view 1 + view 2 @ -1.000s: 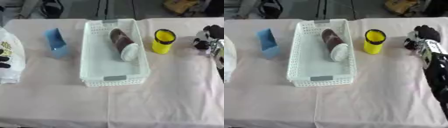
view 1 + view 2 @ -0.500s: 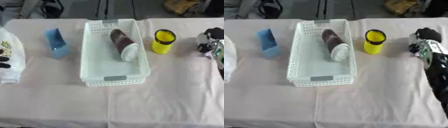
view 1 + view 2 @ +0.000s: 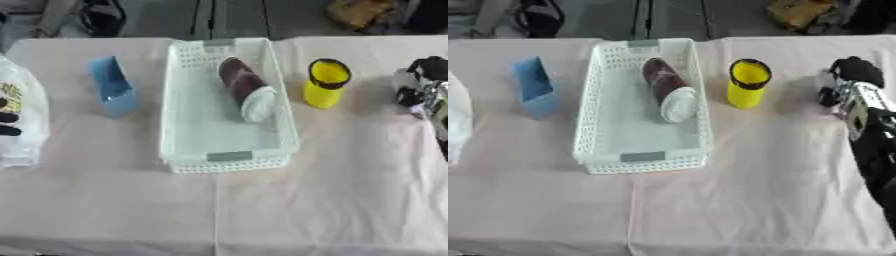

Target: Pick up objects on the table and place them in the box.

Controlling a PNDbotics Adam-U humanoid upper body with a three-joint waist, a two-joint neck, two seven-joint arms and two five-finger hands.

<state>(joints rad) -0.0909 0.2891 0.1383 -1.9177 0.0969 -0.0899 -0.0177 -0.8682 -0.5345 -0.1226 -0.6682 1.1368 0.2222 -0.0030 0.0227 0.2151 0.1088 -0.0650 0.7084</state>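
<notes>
Bench, covered with a pale pinkish cloth, seen from above by the head camera. A white perforated basket stands lengthwise near the middle. Inside it, toward the far end and against the right wall, lies 1 dark brown cylindrical container with a white cap, on its side, the cap pointing toward the viewer and the base toward the far edge.

To the right of the basket, just beside its far right corner but apart from it, a yellow cup with a dark rim stands upright. To the left of the basket, a blue box-like item stands tilted on the cloth, apart from the basket. At the far left edge lies a white bag with yellow markings, partly cut off by the frame.

The right hand shows at the right edge, level with the yellow cup and well apart from it, with the black forearm running down the edge. Its fingers hold a small whitish, see-through object; what it is cannot be made out. The left hand's black fingers show at the left edge of the left eye view, at the white bag.
</notes>
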